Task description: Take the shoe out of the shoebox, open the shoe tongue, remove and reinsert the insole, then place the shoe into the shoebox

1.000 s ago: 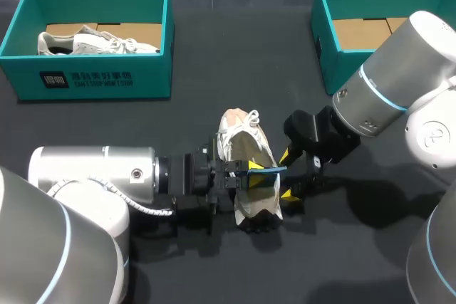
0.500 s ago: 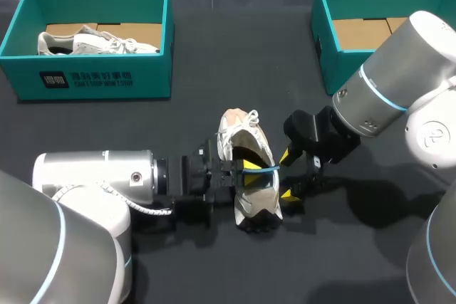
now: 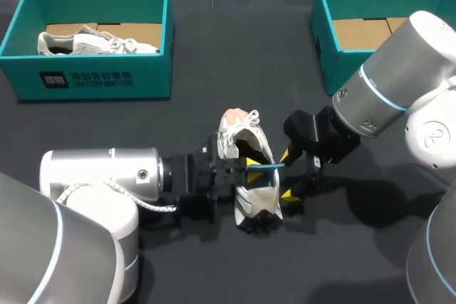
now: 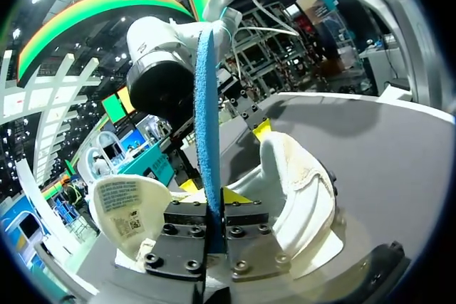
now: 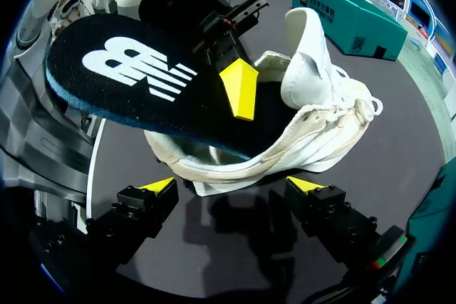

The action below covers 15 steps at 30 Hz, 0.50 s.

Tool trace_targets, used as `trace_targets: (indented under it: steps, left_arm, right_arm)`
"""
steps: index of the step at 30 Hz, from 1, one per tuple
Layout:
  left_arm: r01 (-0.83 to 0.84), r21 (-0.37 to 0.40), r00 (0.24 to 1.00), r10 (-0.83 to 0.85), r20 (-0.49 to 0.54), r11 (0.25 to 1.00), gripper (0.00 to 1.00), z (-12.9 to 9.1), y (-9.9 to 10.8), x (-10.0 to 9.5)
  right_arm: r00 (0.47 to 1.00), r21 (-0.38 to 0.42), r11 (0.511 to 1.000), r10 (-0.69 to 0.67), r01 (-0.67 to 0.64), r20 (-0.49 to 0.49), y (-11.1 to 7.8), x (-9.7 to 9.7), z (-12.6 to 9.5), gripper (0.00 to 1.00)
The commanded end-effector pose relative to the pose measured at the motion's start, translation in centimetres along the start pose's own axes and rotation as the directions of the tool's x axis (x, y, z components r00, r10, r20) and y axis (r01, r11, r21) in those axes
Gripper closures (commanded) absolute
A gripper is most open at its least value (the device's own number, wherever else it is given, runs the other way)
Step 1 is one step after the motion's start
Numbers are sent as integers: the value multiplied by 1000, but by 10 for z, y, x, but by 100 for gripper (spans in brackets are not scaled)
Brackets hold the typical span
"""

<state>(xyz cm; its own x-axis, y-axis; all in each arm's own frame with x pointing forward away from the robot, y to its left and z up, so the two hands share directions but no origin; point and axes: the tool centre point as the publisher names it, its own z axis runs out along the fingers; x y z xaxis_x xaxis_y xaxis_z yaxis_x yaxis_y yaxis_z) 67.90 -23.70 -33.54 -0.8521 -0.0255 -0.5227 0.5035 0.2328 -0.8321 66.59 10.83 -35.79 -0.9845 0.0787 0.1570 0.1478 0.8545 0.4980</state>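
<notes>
A white sneaker [image 3: 246, 149] lies mid-table, its opening facing up. My left gripper [image 3: 242, 171] is shut on the edge of the insole [image 3: 267, 167], blue underneath and black on top, which sticks out of the shoe's opening. In the left wrist view the insole [image 4: 205, 119] stands edge-on between the closed fingers [image 4: 187, 227], with the shoe [image 4: 303, 190] beside it. My right gripper [image 5: 232, 186] is open beside the shoe [image 5: 320, 129], with the insole [image 5: 135, 76] ahead of it. A teal shoebox [image 3: 326, 40] with a bare cardboard floor stands at the back right.
A second teal shoebox [image 3: 89, 80] at the back left holds another white sneaker [image 3: 96, 42]. The table [image 3: 235, 69] is a dark mat.
My left arm has shifted slightly to the right, carrying the insole with it. The right arm and the shoe have stayed put.
</notes>
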Motion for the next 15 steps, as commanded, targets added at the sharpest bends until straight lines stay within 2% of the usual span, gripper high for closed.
trace_targets:
  steps: [1,6,11,13,14,15]
  left_arm:
    - [3,-1,1000,-3,-3,1000,71,-7,-14,1]
    - [11,22,1000,-10,-8,1000,65,-12,-32,2]
    - [-3,39,1000,4,-17,999,68,-12,-45,7]
    - [-12,40,1000,13,-20,999,76,-12,-47,9]
    - [-16,42,1000,17,-22,999,85,-11,-48,10]
    - [-29,40,999,30,-19,999,100,-10,-48,11]
  right_arm:
    - [1000,3,1000,1,-1,3,1,1,1,0]
    - [1000,3,1000,1,-1,3,1,1,1,0]
    - [1000,3,1000,1,-1,3,1,1,1,0]
    - [1000,3,1000,1,-1,3,1,1,1,0]
    - [1000,3,1000,1,-1,3,1,1,1,0]
    - [1000,3,1000,1,-1,3,1,1,1,0]
